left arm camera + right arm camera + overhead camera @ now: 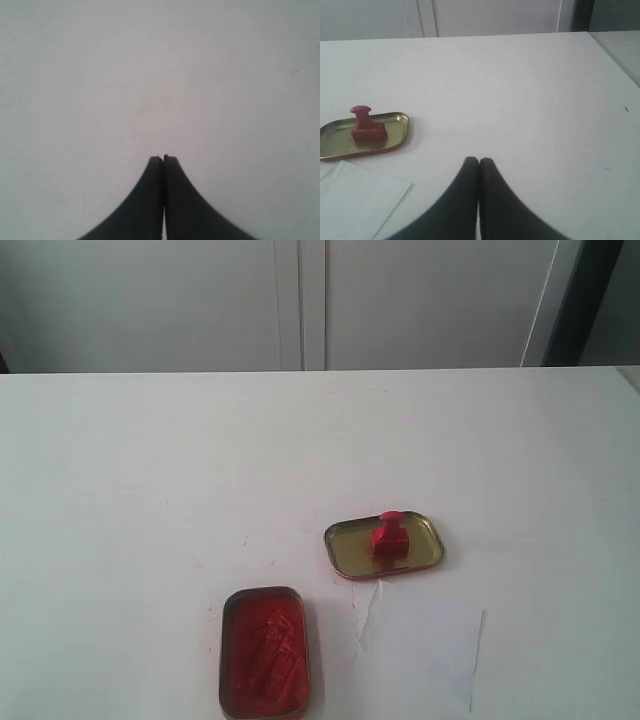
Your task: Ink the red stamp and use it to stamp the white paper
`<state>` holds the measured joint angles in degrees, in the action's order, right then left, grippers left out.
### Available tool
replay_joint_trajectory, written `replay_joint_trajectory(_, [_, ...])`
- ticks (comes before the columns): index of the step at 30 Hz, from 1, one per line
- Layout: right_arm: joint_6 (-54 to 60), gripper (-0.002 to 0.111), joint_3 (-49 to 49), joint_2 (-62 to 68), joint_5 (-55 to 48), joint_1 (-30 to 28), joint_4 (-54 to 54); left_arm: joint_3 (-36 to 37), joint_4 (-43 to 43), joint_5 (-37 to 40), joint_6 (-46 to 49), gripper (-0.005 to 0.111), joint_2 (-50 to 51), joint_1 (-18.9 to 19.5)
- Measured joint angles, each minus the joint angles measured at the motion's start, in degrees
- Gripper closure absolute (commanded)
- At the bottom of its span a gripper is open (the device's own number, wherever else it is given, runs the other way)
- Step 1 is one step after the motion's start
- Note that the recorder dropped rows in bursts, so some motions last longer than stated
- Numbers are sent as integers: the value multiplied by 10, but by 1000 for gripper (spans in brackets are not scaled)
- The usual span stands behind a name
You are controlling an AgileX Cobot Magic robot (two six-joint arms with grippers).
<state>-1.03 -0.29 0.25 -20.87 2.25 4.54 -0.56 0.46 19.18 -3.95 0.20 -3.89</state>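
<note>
Exterior view: the red stamp point(389, 537) is seen standing upright, handle up, inside a shallow gold tray point(350, 552); the white paper point(425, 645) is laid flat on the table point(150, 490) just in front of that tray, one corner close to its rim (whether they touch cannot be told); a tin of red ink point(226, 640) is set open to the paper's left, apart from it. Wrist views: the left gripper point(163, 159) is shown with fingers pressed together over bare tabletop, nothing held; the right gripper point(479, 161) is likewise closed and empty, well apart from stamp and paper.
</note>
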Motion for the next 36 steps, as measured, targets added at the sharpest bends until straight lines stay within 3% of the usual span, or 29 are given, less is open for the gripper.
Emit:
replay_joint_trajectory(5, [0, 108, 0, 0, 41, 0, 0, 0, 0, 0, 0, 107, 0, 0])
replay_joint_trajectory(17, [0, 108, 0, 0, 296, 0, 0, 0, 0, 0, 0, 107, 0, 0])
replay_joint_trajectory(36, [10, 108, -15, 0, 318, 0, 0, 0, 0, 0, 0, 107, 0, 0])
